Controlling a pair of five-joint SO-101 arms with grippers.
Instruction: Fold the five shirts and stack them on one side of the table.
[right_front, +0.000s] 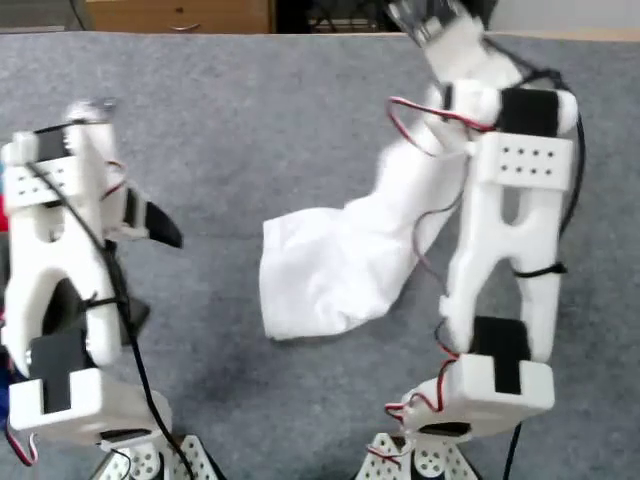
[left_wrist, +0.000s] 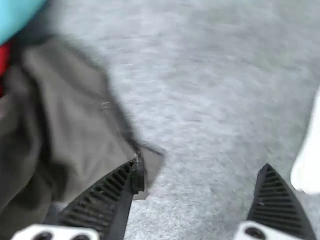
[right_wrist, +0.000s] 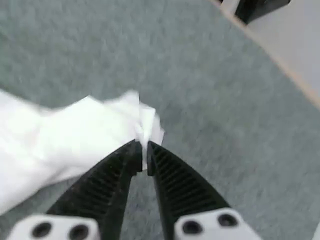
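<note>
White shirt (right_front: 330, 270) at frame centre is pinched by the right tool (right_wrist: 144, 155), while the left tool (left_wrist: 201, 172) gapes wide by a dark shirt (left_wrist: 65, 130).

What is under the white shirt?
The grey table cover shows all around the white shirt, and the right pincer pinches one end. Anything lying beneath the bunched part is hidden by the cloth.

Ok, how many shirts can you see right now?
5: white shirt in the right end effector, mid-table; dark grey shirt by the left end effector; red sliver and turquoise sliver beyond it; blue sliver by the left arm's base.
</note>
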